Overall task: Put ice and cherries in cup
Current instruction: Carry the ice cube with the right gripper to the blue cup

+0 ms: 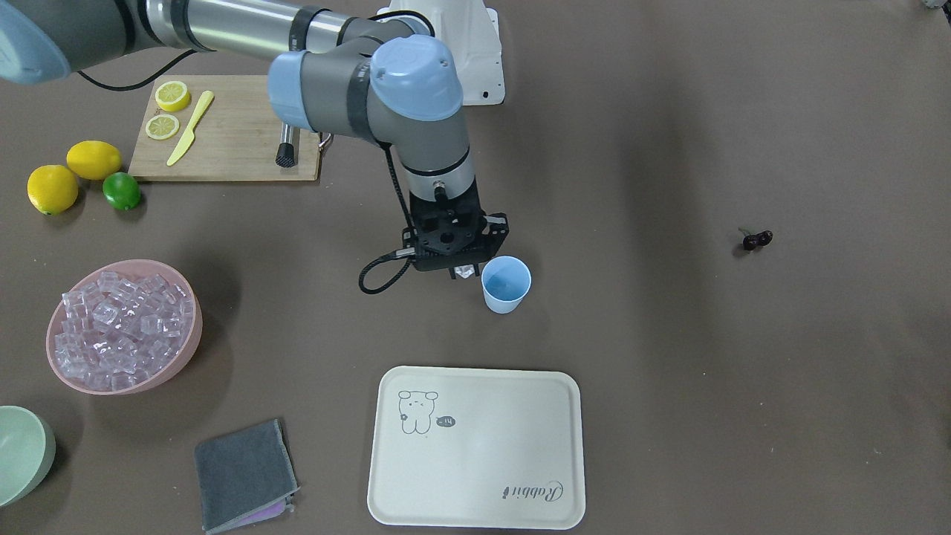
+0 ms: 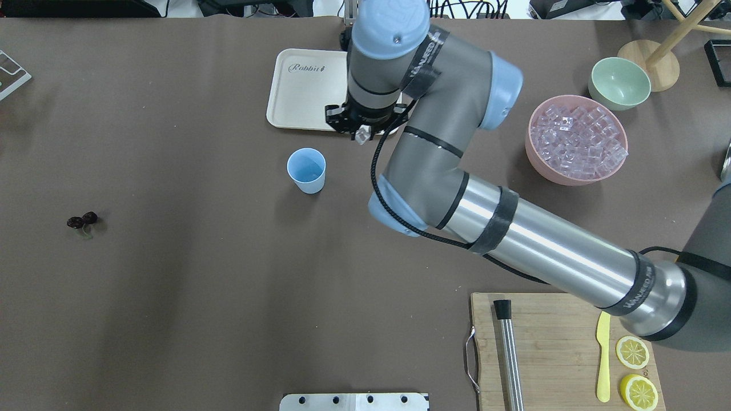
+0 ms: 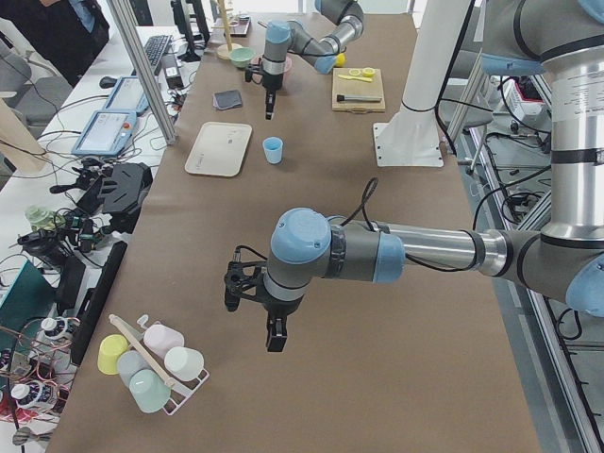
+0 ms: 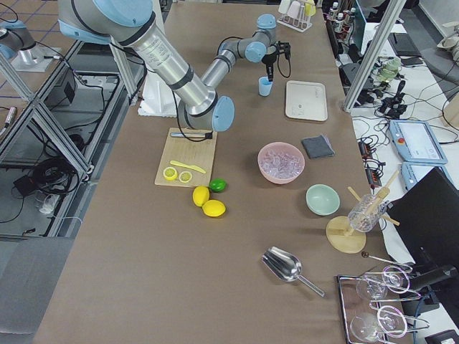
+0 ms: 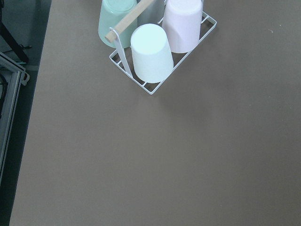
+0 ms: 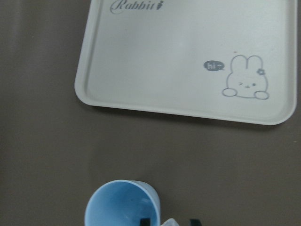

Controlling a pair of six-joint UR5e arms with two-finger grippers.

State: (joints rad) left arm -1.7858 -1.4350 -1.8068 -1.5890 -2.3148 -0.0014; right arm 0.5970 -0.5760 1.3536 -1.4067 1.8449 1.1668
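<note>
The right tool (image 1: 462,272) grips an ice cube (image 1: 467,271) just beside the blue cup (image 1: 506,286), cherries (image 1: 758,239) lying well apart.

A long table covered in matte dark brown sheeting (image 4: 237,301) fills the scene under soft, even light. A silver aluminium frame post (image 3: 143,71) rises at its left edge beside a cluttered white bench (image 4: 437,79). Far left, terracotta floor tiles (image 4: 36,14) show.

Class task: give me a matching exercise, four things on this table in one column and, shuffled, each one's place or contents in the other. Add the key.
1 cup
2 cherries
3 pink bowl
4 yellow knife

A on the wooden board
B full of ice
C upright beside the right gripper
D alone on the bare table

Pairs: 1-C, 2-D, 3-B, 4-A
</note>
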